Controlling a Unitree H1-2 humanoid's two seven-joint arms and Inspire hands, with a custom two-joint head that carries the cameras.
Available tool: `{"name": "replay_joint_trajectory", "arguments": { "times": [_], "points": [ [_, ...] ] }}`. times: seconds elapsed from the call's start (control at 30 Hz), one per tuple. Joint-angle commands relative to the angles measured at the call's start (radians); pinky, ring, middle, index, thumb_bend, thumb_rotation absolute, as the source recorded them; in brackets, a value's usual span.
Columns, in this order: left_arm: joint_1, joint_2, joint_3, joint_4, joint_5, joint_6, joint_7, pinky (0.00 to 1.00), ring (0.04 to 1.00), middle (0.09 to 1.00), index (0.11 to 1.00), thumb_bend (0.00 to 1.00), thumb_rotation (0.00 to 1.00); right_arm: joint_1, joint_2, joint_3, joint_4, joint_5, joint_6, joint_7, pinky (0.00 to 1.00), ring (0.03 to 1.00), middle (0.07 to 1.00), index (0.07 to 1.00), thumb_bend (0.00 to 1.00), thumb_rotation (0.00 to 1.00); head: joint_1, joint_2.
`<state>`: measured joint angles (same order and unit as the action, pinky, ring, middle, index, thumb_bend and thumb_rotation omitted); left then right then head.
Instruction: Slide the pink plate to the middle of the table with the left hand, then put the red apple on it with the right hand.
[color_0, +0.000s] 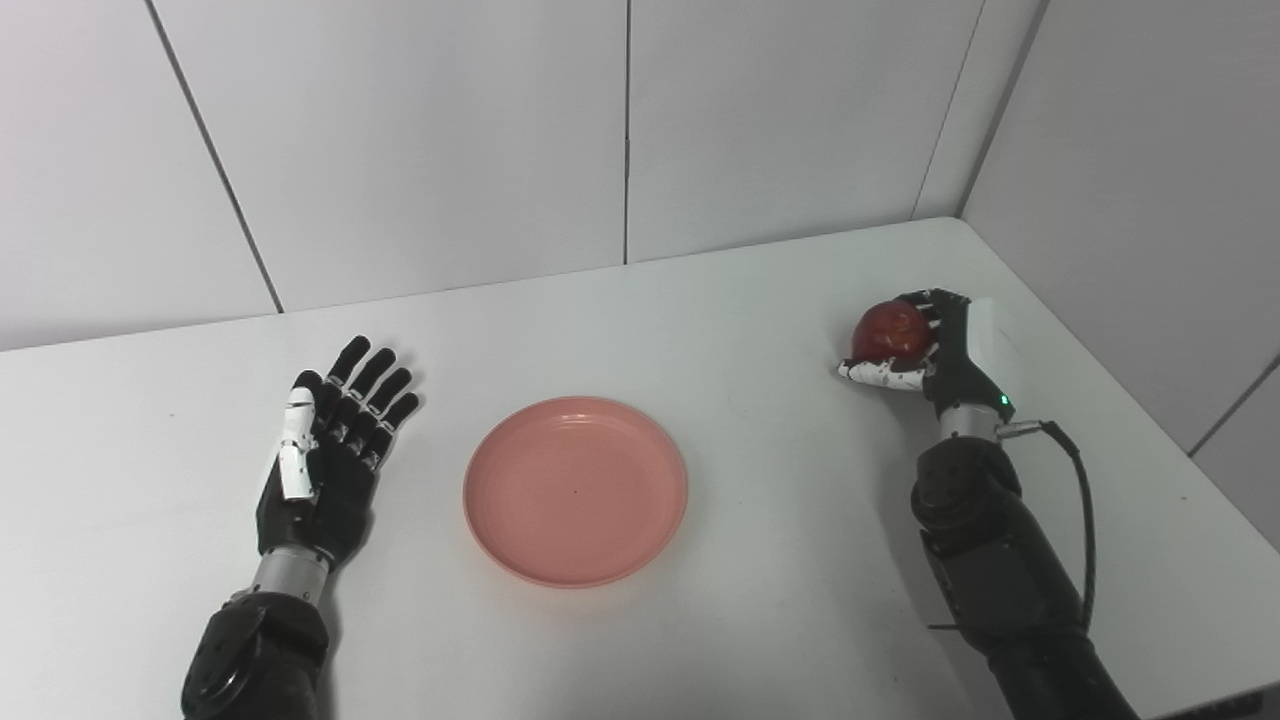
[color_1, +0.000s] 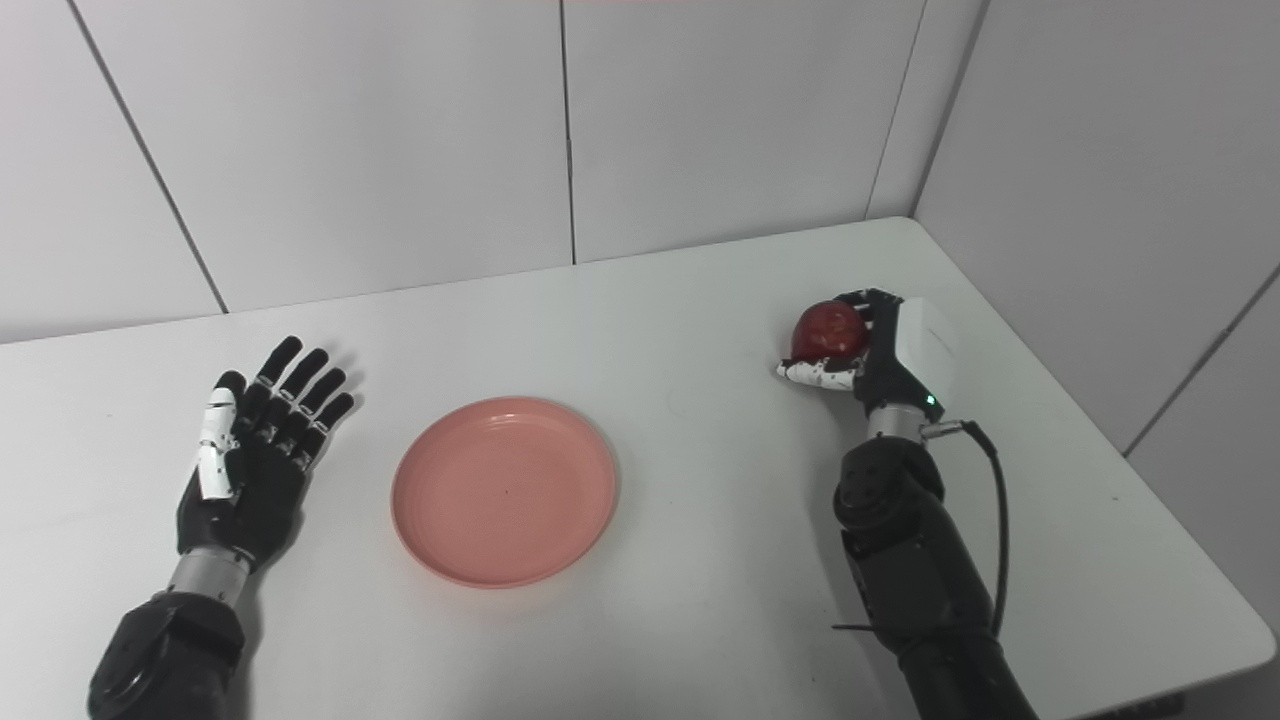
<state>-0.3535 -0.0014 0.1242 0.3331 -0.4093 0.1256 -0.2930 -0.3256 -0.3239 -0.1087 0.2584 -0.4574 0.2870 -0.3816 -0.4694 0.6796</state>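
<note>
The pink plate (color_0: 575, 490) lies flat and empty near the middle of the white table (color_0: 700, 310). My left hand (color_0: 330, 450) rests open on the table to the left of the plate, palm up, fingers spread, a short gap from its rim. My right hand (color_0: 925, 355) is at the right side of the table, its fingers and thumb wrapped around the red apple (color_0: 888, 330). The apple sits in the hand at or just above the table top, well to the right of the plate. It also shows in the right eye view (color_1: 828, 330).
White wall panels stand behind the table and along its right side. The table's right edge (color_0: 1130, 400) runs close to my right arm. A black cable (color_0: 1080, 500) loops beside the right forearm.
</note>
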Motion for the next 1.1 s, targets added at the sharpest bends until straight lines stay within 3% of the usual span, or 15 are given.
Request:
{"name": "replay_joint_trajectory", "arguments": {
  "times": [0.0,0.2,0.5,0.7,1.07],
  "points": [
    [0.064,0.012,0.001,0.058,0.022,0.075,0.045,0.88,0.880,0.882,0.866,0.32,1.00,-0.029,-0.017,-0.013,-0.039,0.019,-0.050,0.004,0.41,0.484,0.521,0.488,0.51,0.13,0.002,0.000],
    [0.067,0.009,0.000,0.053,0.025,0.076,0.050,0.87,0.874,0.878,0.863,0.33,1.00,-0.026,-0.018,-0.019,-0.058,0.047,-0.054,0.008,0.41,0.477,0.510,0.487,0.51,0.13,0.007,0.000],
    [0.068,0.005,0.000,0.053,0.023,0.075,0.048,0.87,0.876,0.879,0.863,0.32,1.00,-0.009,-0.009,-0.015,-0.197,0.043,-0.024,0.028,0.41,0.472,0.503,0.487,0.51,0.13,0.017,-0.003],
    [0.071,0.002,-0.004,0.047,0.025,0.072,0.046,0.88,0.884,0.888,0.872,0.32,1.00,-0.012,0.003,0.003,-0.320,0.009,0.028,0.067,0.44,0.494,0.523,0.488,0.51,0.14,0.028,-0.004],
    [0.078,-0.017,-0.007,0.032,0.033,0.075,0.068,0.85,0.858,0.866,0.855,0.33,1.00,-0.035,0.043,0.054,-0.466,-0.050,0.054,0.155,0.40,0.464,0.506,0.488,0.51,0.13,0.071,-0.006]
  ]
}}
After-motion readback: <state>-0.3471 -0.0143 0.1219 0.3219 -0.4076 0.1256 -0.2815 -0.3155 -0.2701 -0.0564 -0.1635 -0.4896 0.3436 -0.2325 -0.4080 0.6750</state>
